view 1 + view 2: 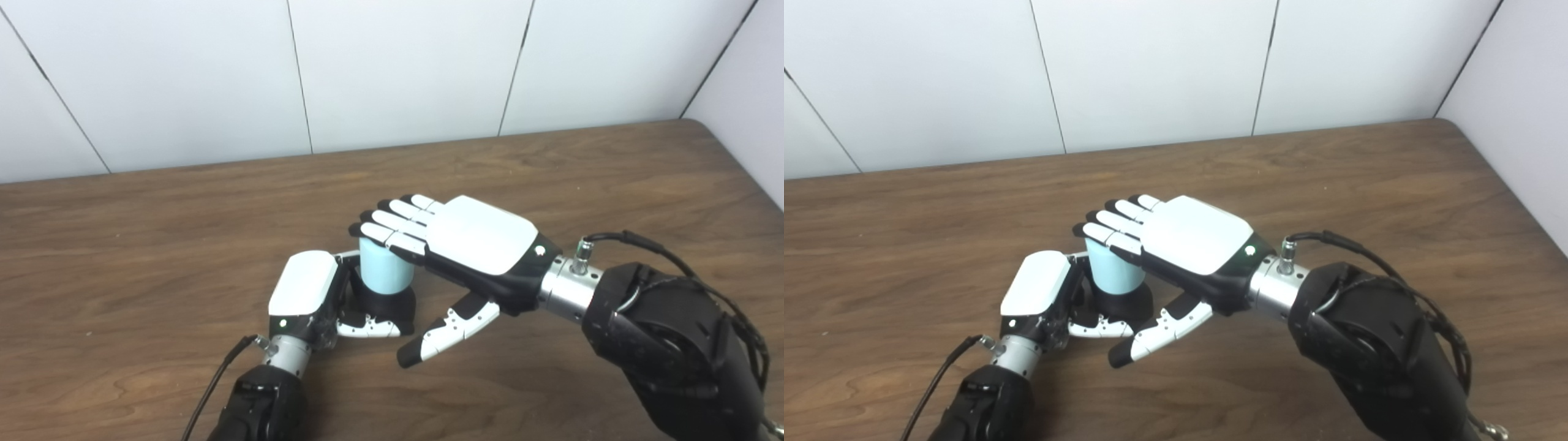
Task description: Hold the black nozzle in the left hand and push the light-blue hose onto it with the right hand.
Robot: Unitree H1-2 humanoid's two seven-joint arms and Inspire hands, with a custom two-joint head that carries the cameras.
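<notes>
Bench [184,233]: brown wood-grain top, carrying both hands and the two parts; white panelled wall behind it.
Black nozzle [387,304]: upright on the bench, a short dark body; only its lower part shows below the hose. Taken as landmark for all entries below.
Light-blue hose [384,267]: short pale cylinder standing upright, directly on top of the nozzle, its lower end meeting the nozzle's upper edge. How far it is seated on the nozzle cannot be told.
Left hand [306,293]: just left of the nozzle, white back plate facing up and left, fingers wrapped round the nozzle's base; one finger [367,329] lies across the nozzle's near side at bench level. Closed in a grip on the nozzle.
Right hand [1182,239]: above and to the right of the nozzle, palm down, white back plate up. Its fingers [1111,225] are straight and side by side, lying flat over the top of the hose, which sits under the fingertips. Thumb [1157,335] points down and left, free in the air just right of the nozzle, touching nothing. Spread flat, grasping nothing.
Right forearm [667,343]: black housing with looped cable, well right of the nozzle.
Left wrist cable [214,383]: black, trailing off below and left of the nozzle.
</notes>
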